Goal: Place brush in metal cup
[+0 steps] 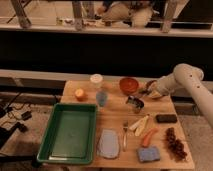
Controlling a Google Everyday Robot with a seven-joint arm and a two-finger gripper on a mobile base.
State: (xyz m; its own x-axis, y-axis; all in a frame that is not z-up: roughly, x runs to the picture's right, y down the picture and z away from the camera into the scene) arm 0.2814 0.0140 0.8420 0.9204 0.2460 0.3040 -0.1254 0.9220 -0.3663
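Note:
The metal cup (135,103) stands upright on the wooden table (115,117), right of the middle, in front of the red bowl (129,85). My gripper (147,91) hangs well above the table, up and to the right of the cup and close to the bowl's right side. A small dark thing shows at its tip. I cannot tell whether that is the brush, and I make out no brush anywhere else on the table.
A pale blue cup (102,97), a white cup (96,80) and an orange (80,94) stand at the back left. A green tray (70,132) fills the front left. A grey cloth (108,144), fork (125,135), carrot (149,135), blue sponge (148,154), grapes (175,142) and black block (166,118) lie in front.

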